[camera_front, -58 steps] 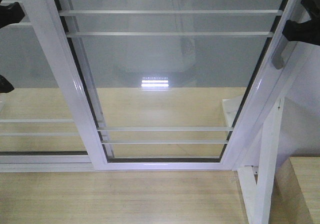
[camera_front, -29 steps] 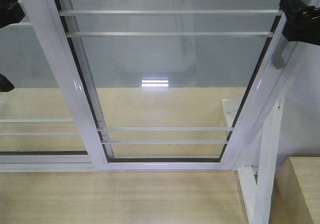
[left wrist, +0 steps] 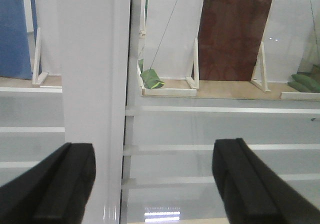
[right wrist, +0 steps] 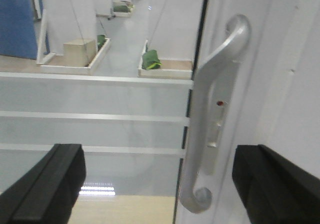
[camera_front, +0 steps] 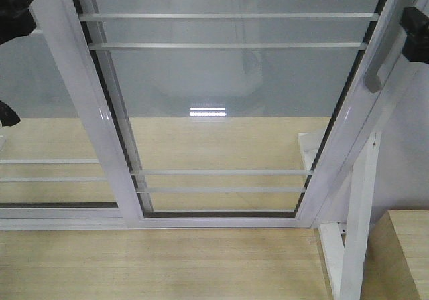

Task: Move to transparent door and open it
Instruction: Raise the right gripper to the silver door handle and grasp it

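The transparent door (camera_front: 228, 112) fills the middle of the front view and stands on a pale wooden floor (camera_front: 167, 260), with its curved grey handle (right wrist: 215, 109) on the right stile. The right end effector (right wrist: 160, 179) is released, its 2 fingers spread wide with the handle between them and apart from both. The left end effector (left wrist: 155, 179) is also released, with a white stile (left wrist: 90, 84) between its fingers.

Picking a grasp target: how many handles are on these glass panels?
1: the curved grey handle on the transparent door's right stile. The left panel shows none, but is partly cropped.
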Controlling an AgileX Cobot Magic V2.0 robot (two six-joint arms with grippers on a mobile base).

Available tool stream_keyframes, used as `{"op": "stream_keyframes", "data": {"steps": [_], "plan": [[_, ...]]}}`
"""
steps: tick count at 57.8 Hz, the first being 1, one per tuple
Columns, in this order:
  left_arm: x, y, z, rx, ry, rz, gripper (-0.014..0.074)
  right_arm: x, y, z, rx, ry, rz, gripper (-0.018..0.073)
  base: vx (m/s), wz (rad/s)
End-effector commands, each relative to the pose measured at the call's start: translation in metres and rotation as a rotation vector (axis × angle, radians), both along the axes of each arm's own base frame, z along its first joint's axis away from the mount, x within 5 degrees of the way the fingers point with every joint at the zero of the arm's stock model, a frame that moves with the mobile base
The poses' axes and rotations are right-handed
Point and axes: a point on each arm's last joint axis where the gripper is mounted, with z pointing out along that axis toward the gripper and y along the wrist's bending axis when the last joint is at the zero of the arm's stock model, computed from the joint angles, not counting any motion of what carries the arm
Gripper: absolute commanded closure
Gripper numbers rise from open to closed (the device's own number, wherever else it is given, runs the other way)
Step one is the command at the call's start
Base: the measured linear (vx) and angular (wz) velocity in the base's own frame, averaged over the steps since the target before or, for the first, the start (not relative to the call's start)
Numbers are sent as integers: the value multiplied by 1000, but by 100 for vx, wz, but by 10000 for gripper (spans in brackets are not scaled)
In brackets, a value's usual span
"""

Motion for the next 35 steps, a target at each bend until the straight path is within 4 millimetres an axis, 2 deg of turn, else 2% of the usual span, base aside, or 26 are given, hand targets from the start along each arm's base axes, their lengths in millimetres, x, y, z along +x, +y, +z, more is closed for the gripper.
{"op": "stream_keyframes", "data": {"steps": [1, 13, 22, 35], "plan": [[-3, 1, 22, -24, -109, 8, 11, -2, -12, 20, -9, -96, -61, -56, 0, 0], [-2, 1, 20, -22, -86, 5, 11, 18, -16, 10, -18, -99, -86, -27, 0, 0], [-2, 1, 20, -22, -89, 5, 11, 52, -18, -4, -26, -27, -84, -27, 0, 0], [-2, 1, 20, -21, -89, 5, 11, 104, -21, -8, -33, 2, -81, -27, 0, 0]]}}
